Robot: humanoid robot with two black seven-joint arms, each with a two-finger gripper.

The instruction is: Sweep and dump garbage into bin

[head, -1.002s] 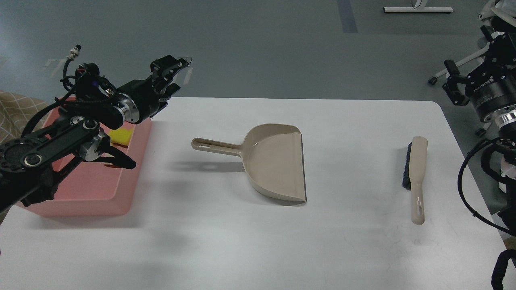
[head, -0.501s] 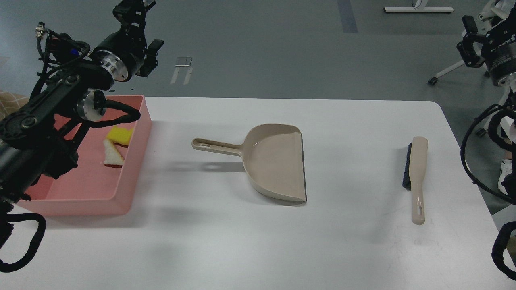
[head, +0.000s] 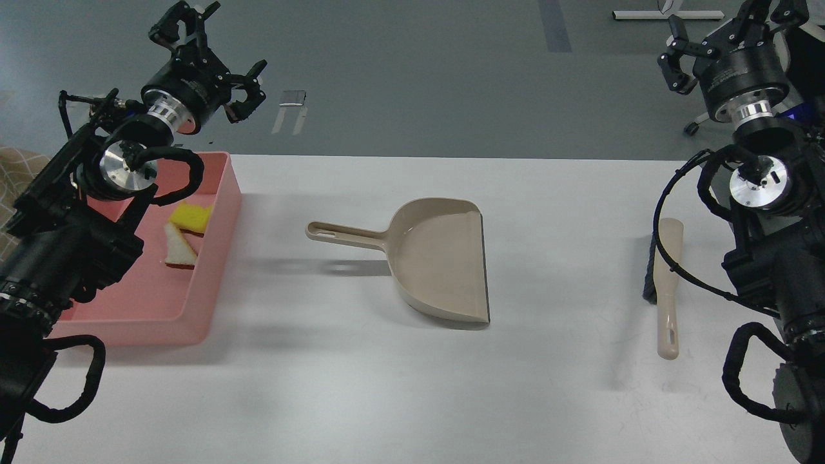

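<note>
The sponge piece point(head: 191, 218) and bread slice point(head: 179, 246) lie inside the bin point(head: 213, 283) at nine o'clock on the surface point(head: 348, 386). Both the left end effector point(head: 182, 14) and right end effector point(head: 728, 29) hang raised, fingers spread wide and empty. The job looks done; park both arms clear of the dustpan point(head: 438, 258) and brush point(head: 664, 283).

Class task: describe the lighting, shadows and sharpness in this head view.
Head view: even overhead light, with soft shadows left of the dustpan and brush; mild glare on the white table; everything sharp, including the sponge and bread in the bin; no motion blur on either gripper.
</note>
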